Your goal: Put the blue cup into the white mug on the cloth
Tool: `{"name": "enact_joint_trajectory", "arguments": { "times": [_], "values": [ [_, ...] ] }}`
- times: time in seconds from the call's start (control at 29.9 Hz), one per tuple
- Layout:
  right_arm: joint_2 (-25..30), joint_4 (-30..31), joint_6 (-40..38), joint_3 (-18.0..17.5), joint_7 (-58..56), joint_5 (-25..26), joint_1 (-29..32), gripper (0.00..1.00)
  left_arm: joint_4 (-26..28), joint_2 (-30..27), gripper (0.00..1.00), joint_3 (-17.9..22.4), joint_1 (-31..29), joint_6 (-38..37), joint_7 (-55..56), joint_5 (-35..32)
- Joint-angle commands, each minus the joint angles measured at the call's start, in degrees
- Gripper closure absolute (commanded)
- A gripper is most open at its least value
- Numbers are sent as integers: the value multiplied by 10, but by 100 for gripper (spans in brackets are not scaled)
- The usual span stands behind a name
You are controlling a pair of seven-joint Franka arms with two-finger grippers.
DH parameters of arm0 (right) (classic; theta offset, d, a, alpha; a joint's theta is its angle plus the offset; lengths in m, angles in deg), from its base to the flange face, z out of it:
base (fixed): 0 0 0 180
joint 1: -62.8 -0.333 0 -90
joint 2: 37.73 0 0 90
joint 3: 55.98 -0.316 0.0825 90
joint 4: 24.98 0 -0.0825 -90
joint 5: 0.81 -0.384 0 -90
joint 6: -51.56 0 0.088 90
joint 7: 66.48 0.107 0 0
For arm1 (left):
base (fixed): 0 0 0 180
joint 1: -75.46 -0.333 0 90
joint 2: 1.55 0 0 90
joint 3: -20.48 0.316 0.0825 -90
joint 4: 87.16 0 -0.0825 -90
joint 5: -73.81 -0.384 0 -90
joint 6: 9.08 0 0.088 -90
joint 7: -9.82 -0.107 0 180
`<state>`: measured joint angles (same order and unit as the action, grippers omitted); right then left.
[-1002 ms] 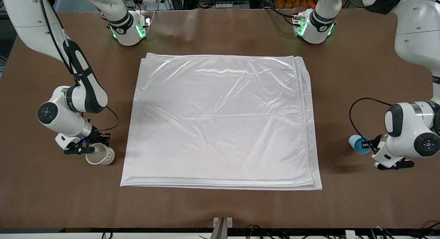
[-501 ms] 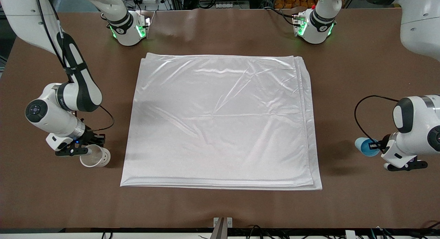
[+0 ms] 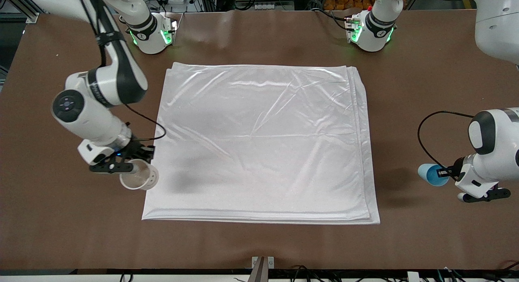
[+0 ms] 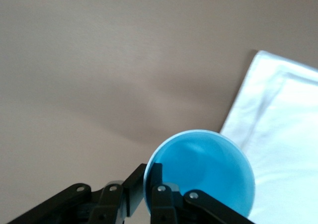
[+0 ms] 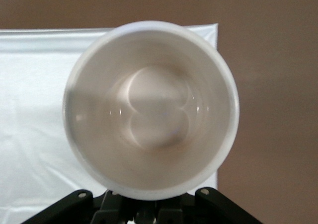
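Note:
The white mug (image 3: 140, 180) hangs in my right gripper (image 3: 126, 167), which is shut on its rim. It is held above the edge of the cloth (image 3: 259, 144) at the right arm's end. In the right wrist view the mug (image 5: 151, 110) fills the frame, empty, over the cloth (image 5: 30, 110). My left gripper (image 3: 444, 171) is shut on the blue cup (image 3: 429, 174), held tilted over bare table beside the cloth's edge at the left arm's end. In the left wrist view the gripper (image 4: 149, 177) pinches the cup's (image 4: 203, 174) rim, one finger inside and one outside.
The brown table (image 3: 259, 241) surrounds the cloth on every side. The arms' bases (image 3: 154, 35) stand along the table's edge farthest from the front camera. A small metal bracket (image 3: 262, 262) sits at the table's nearest edge. The cloth's corner shows in the left wrist view (image 4: 283, 134).
My right arm has lifted the white mug off the table and carried it toward the cloth's edge. My left gripper with the blue cup has shifted slightly toward the left arm's end.

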<state>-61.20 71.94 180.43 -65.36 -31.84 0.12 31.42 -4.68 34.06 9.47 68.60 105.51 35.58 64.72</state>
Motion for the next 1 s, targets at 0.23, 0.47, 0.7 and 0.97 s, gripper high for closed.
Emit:
{"name": "enact_joint_trajectory", "arguments": {
  "times": [0.23, 0.47, 0.7, 0.97],
  "values": [
    [-157, -161, -5, 1, 129, 97, -89, 100, 0, -6, 100, -15, 55, 3, 147, 9],
    [-220, -230, -1, 2, 129, 116, -125, 100, 0, -6, 100, -16, 87, 3, 218, 9],
    [-275, -285, 0, 2, 129, 117, -150, 100, 0, -6, 100, -16, 122, 3, 297, 8],
    [-311, -293, 46, 7, 130, 121, -172, 100, 0, -5, 100, -16, 150, 3, 370, 6]
  ]
}}
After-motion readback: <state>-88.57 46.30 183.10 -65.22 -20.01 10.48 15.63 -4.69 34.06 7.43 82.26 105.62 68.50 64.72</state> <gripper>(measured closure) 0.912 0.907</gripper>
